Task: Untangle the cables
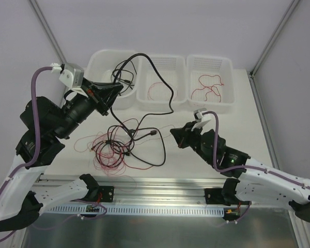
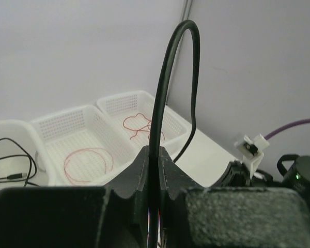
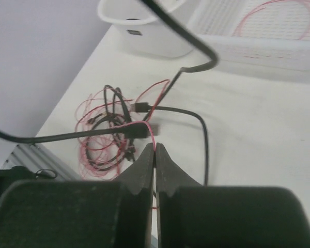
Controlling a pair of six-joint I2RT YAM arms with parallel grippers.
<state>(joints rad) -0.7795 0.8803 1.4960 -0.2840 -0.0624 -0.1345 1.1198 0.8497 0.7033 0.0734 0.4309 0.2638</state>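
I judge the job about half done. One red wire (image 1: pixel 156 89) lies alone in the middle basket (image 1: pixel 155 104), and another red wire (image 1: pixel 209 88) lies in the right basket (image 1: pixel 209 106) just beside it. In the white tub (image 1: pixel 95 64) on the middle basket's other side, a few sorted black leads (image 1: pixel 121 77) sit loosely coiled.

What is left is the tangle (image 1: pixel 111 150) on the table (image 1: pixel 237 129), on the near side of the middle basket and off toward the tub's side. It is a nest of black leads and fine red loops laid over one another.

My left claw (image 1: pixel 107 95) is closed tight on a black cable (image 1: pixel 163 77). It hangs in front of the tub, lifted above the table. From there the cable arches up over the middle basket's near-left corner, drops down its front wall and runs back into the tangle, so it is not free yet.

My right claw (image 1: pixel 175 135) is raised above the table, nearer me than the middle basket. Its tips are pinched on a pinkish-red wire (image 3: pixel 151 134) that leads straight into the tangle.

In the way: the raised cable hangs across the middle basket's rim and could snag there or drag over the wire already sorted inside. A small plug (image 1: pixel 154 133) lies between the tangle and my right claw and may catch on the red loops. Because both held strands end in the same knot, pulling them apart could tighten it.
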